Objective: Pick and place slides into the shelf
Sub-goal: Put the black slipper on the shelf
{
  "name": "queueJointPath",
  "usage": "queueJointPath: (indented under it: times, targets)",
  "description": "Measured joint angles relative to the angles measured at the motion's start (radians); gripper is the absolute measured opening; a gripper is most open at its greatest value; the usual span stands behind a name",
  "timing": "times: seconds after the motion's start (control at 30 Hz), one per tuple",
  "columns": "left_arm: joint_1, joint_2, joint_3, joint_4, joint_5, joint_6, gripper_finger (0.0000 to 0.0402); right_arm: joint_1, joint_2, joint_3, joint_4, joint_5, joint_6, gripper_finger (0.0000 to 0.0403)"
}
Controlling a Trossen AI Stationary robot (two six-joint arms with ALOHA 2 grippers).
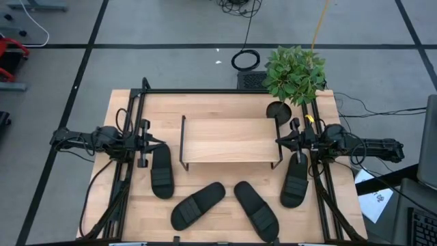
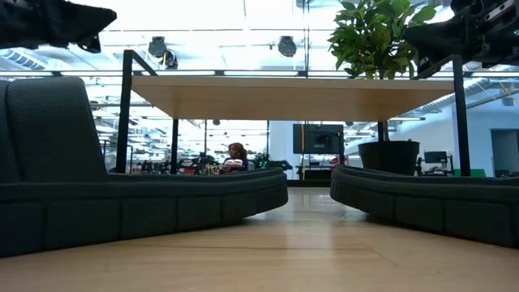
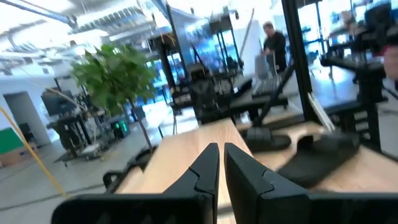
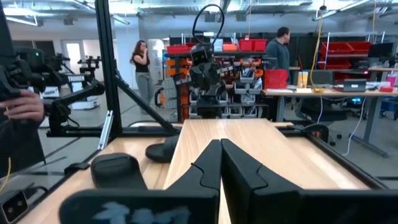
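The shelf (image 1: 229,140), a light-wood board on thin black end frames, stands mid-table. Several black slides lie sole-down on the tabletop on its near side: one at the left (image 1: 162,171), two in the middle (image 1: 198,205) (image 1: 257,210), one at the right (image 1: 295,180). My left gripper (image 1: 158,144) hovers level off the shelf's left end, above the left slide's far end, shut and holding nothing (image 3: 219,148). My right gripper (image 1: 280,141) hovers level at the shelf's right end, shut and holding nothing (image 4: 219,143).
A potted plant (image 1: 293,74) stands at the table's far right corner, just behind the shelf. Black frame rails (image 1: 126,178) run along the table's left and right sides. Bare wood lies between the shelf and the slides. People stand in the room beyond (image 4: 283,46).
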Motion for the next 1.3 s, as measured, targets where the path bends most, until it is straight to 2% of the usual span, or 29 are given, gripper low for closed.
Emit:
queueJointPath:
  times: [0.2,0.3,0.4,0.53,0.7,0.8,0.97,1.17,1.3]
  targets:
    - [0.0,0.004,0.0,0.042,0.017,-0.164,0.0033,0.0,0.013,0.0,-0.003,0.0,-0.119,0.0]
    - [0.0,0.004,0.0,0.057,0.043,-0.207,0.0033,0.0,0.014,0.0,0.007,0.0,-0.118,0.0]
    - [-0.001,0.004,0.0,0.054,-0.006,-0.25,0.0033,0.0,0.014,0.0,0.026,0.0,-0.12,0.0]
    - [0.0,0.011,0.0,-0.037,-0.031,-0.267,0.0033,0.0,0.014,0.0,0.026,-0.002,-0.126,0.0]
    - [-0.003,0.065,0.0,-0.044,0.095,-0.241,0.0033,0.0,0.023,0.0,0.025,-0.004,-0.152,0.0]
    - [-0.027,0.092,0.006,-0.018,0.104,-0.217,0.0033,0.0,0.023,0.0,0.028,-0.004,-0.156,0.0]
    - [-0.111,0.117,0.059,-0.041,0.03,-0.207,0.0033,0.0,0.023,0.0,0.028,-0.003,-0.157,0.0]
    - [-0.305,0.182,0.208,-0.218,-0.283,-0.125,0.0033,0.0,0.023,0.0,0.028,-0.002,-0.151,0.0]
    - [-0.421,0.262,0.272,-0.197,-0.331,0.001,0.0033,0.0,0.023,0.0,0.027,-0.002,-0.131,0.0]
